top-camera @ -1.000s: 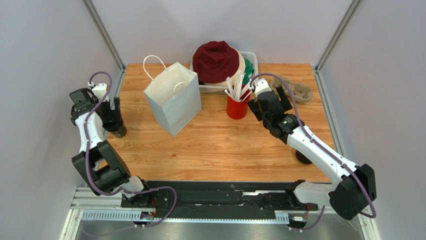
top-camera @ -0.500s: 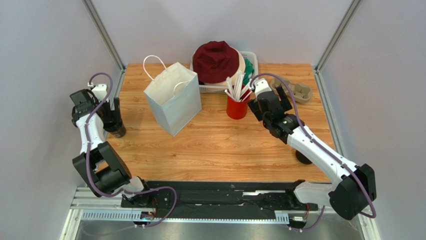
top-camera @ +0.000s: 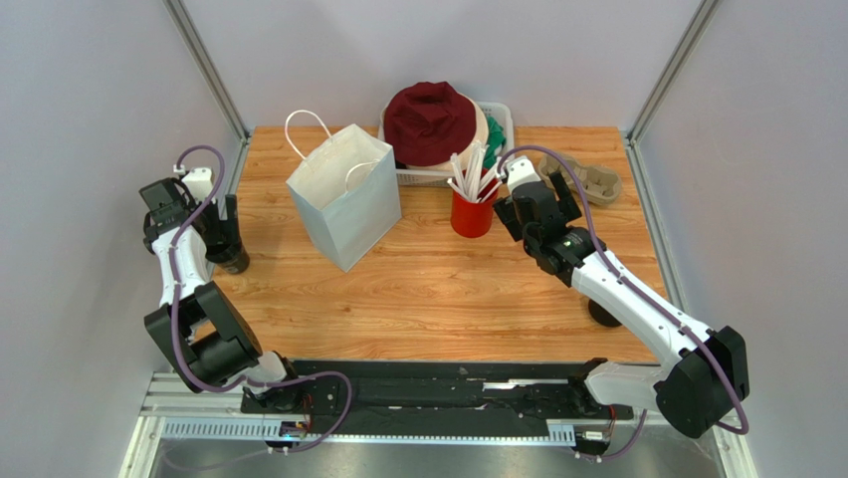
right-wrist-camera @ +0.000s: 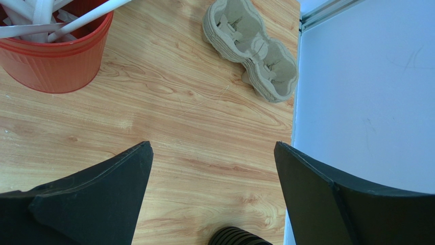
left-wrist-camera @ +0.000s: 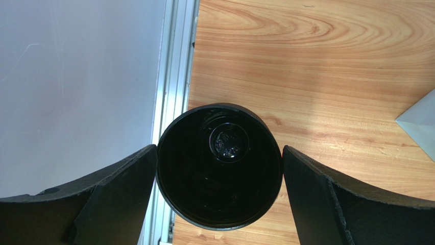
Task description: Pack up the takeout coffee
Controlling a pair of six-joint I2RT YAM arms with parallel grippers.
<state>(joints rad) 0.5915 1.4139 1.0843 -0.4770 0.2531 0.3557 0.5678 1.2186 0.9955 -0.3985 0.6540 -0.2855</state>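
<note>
My left gripper point(top-camera: 224, 234) point(left-wrist-camera: 219, 150) stands open at the table's left edge, its fingers point(left-wrist-camera: 122, 189) on either side of the takeout coffee's all-black lidless cup point(left-wrist-camera: 219, 178) point(top-camera: 233, 262) that stands upright on the wood. The fingers sit right at the cup's rim, without squeezing it. Over the back right of the table my right gripper point(top-camera: 545, 207) point(right-wrist-camera: 213, 145) hangs open, with only bare wood between its fingers. A white paper bag point(top-camera: 343, 199) stands open at the back, left of the middle.
A red cup point(top-camera: 472, 214) point(right-wrist-camera: 53, 56) full of white straws stands beside the right gripper. A cardboard cup carrier point(top-camera: 587, 179) point(right-wrist-camera: 252, 51) lies at the back right. A white basket point(top-camera: 503, 115) holds a maroon hat point(top-camera: 430, 119). A ribbed black round item point(top-camera: 602, 315) point(right-wrist-camera: 237, 237) sits under the right arm.
My left gripper has shifted slightly around the black cup. The right arm has not moved.
</note>
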